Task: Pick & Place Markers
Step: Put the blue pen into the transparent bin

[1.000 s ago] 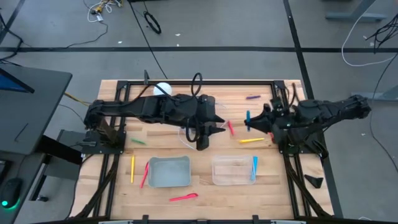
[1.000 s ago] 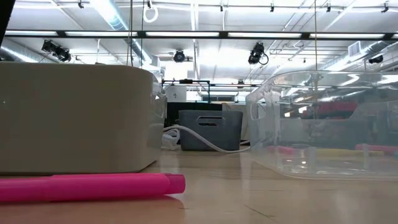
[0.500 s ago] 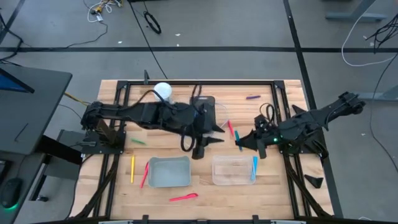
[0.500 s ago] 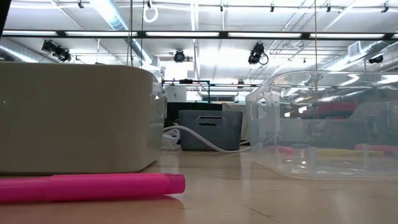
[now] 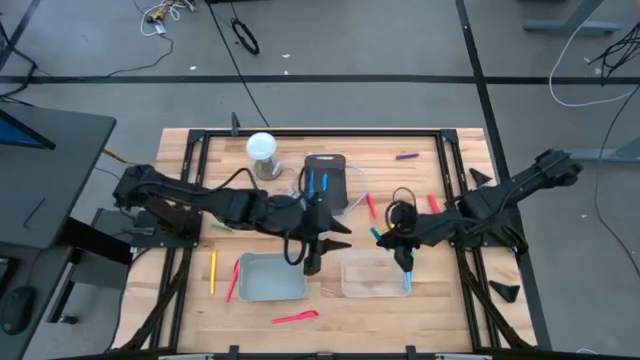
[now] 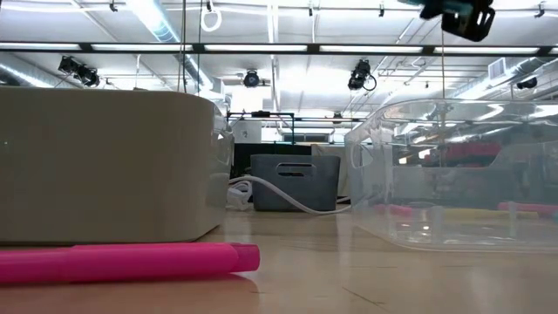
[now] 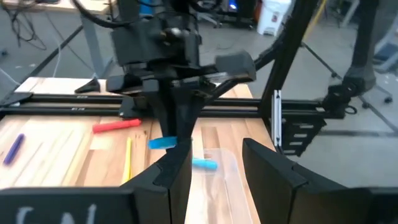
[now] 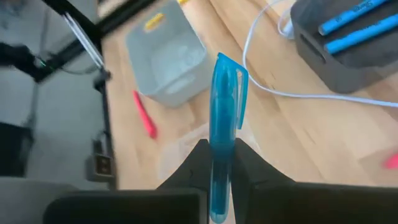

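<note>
The right gripper (image 5: 400, 252) hovered above the clear bin (image 5: 372, 273), fingers clamped on a blue marker (image 8: 222, 130); it should release only once centred inside; the left gripper (image 5: 312, 262), fingers parted and empty, hung beside that bin.

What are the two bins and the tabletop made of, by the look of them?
The right-hand bin looks like clear glossy plastic: the table shows through it and its walls catch reflections. The grey bin seems opaque plastic with a matte finish and rounded corners. The table looks like light wood, with plank seams and grain showing.
</note>
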Robot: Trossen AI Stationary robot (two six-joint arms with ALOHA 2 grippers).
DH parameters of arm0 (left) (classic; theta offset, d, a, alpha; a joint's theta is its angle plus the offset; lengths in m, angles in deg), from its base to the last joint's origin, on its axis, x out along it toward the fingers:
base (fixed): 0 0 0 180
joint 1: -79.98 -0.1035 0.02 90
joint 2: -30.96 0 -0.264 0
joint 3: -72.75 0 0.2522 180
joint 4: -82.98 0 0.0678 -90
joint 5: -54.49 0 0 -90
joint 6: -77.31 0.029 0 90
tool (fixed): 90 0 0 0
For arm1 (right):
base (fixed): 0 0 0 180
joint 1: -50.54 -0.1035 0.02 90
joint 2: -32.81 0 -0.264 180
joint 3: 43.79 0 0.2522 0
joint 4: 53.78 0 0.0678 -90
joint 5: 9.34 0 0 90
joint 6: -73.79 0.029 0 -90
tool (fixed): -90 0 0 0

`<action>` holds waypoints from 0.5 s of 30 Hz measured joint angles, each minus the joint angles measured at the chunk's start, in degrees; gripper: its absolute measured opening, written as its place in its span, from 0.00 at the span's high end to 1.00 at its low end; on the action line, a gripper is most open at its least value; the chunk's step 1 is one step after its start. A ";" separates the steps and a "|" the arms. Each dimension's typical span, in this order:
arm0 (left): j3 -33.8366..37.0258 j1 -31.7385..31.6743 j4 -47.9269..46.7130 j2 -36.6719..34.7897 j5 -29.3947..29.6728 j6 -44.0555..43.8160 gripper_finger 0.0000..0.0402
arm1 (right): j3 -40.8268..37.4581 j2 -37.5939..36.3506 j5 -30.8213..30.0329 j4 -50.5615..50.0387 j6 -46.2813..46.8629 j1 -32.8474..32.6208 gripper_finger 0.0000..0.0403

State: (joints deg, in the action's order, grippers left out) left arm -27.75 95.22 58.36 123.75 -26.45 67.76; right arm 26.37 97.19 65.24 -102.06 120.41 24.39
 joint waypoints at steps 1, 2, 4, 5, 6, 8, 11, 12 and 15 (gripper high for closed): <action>1.65 0.29 1.10 -0.94 0.90 -0.45 0.63 | 0.00 0.84 0.01 0.17 -0.90 0.00 0.95; 3.14 0.72 1.58 -1.92 1.52 -0.96 0.63 | 0.00 1.72 0.06 0.42 -1.88 0.00 0.95; 5.58 1.27 4.17 -3.65 2.38 -2.03 0.63 | 0.00 3.63 1.02 0.31 -4.19 0.00 0.95; 6.61 1.71 4.79 -4.44 3.01 -2.46 0.63 | 0.00 4.65 1.43 0.36 -5.43 0.00 0.95; 7.60 2.16 4.93 -5.18 3.89 -3.09 0.63 | 0.00 5.69 1.67 0.48 -6.56 0.00 0.95; 9.26 3.14 5.35 -6.26 5.96 -3.38 0.63 | 0.00 7.92 2.73 0.54 -9.00 0.00 0.95; 11.48 4.88 5.91 -7.92 9.98 -3.48 0.63 | 0.00 11.14 4.58 0.53 -11.46 0.22 0.95; 12.26 5.54 6.57 -8.43 11.13 -3.57 0.63 | 0.00 12.20 5.17 0.63 -11.74 0.24 0.95; 14.66 7.13 8.11 -9.76 13.31 -3.80 0.63 | 0.00 15.07 6.13 1.13 -12.73 0.24 0.95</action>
State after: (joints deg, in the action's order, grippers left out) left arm -13.09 102.35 66.46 113.99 -13.14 63.96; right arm 26.37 112.26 71.37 -100.93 107.68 24.63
